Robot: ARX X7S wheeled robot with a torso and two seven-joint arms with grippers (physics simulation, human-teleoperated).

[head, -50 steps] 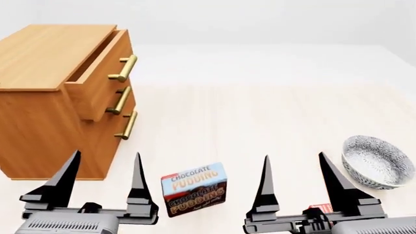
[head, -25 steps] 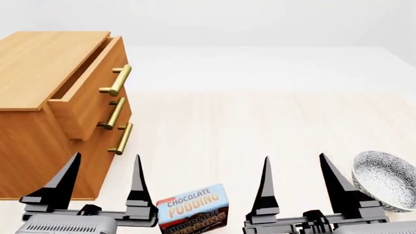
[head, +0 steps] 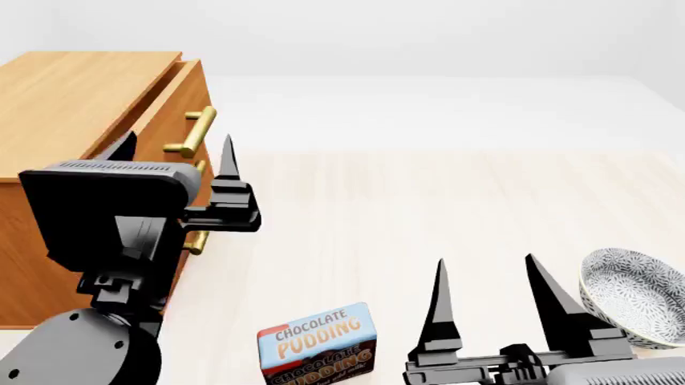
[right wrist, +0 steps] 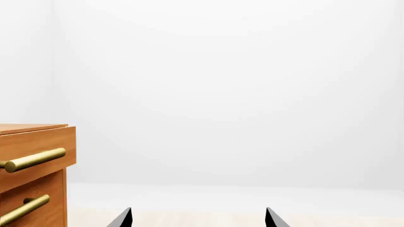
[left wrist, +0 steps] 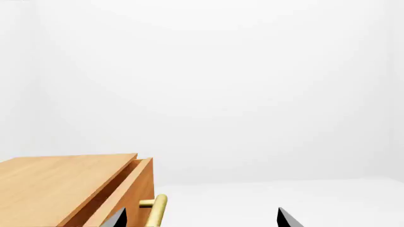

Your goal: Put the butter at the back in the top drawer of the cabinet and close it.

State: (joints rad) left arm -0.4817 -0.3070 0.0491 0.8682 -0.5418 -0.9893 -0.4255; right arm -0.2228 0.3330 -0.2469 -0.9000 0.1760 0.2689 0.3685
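- Left wrist view: the cabinet [left wrist: 63,187] shows with the top drawer [left wrist: 129,189] pulled out a little, and its brass handle [left wrist: 155,210] lies between the two dark tips of the left gripper [left wrist: 200,218]. The tips stand wide apart and nothing is between them but the handle beyond. The butter does not appear here.
- Head view: the left gripper [head: 172,172] is raised near the drawer front, open and empty. The right gripper [head: 501,309] hangs low, also wide open and empty. The pudding box [head: 317,346] lies on the table [head: 428,216] and the patterned bowl [head: 631,293] at the right. The butter is not visible, so it is not yet picked.
- Right wrist view: only the drawer fronts and two open tips show. By judgement, the whole task is left: widen the drawer, fetch, place, close.
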